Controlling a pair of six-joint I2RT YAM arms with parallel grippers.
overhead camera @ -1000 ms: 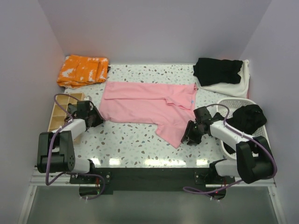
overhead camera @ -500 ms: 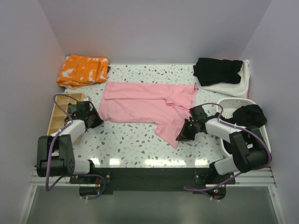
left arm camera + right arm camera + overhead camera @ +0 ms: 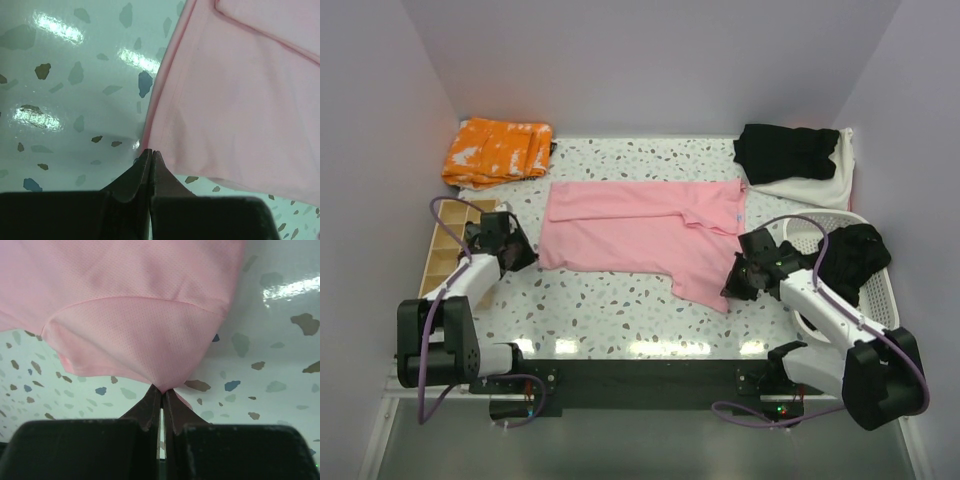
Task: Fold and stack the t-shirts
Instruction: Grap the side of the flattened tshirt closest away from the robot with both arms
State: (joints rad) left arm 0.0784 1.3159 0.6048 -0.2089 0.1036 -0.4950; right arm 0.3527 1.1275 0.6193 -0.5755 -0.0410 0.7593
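Left end effector, right end effector, both pinching pink t-shirt edges, clear only in wrist views

We are looking into a robotics lab's test cell, not a home. Plain lavender walls are boxing in a speckled terrazzo-pattern tabletop on three sides. Two robot arms, the left arm and the right arm, are standing on a black base plate at the near edge, with purple cables looping off them. Laundry is lying about like staged props: a pink t-shirt, a folded black garment, an orange cloth, a white laundry basket and a wooden divided tray.
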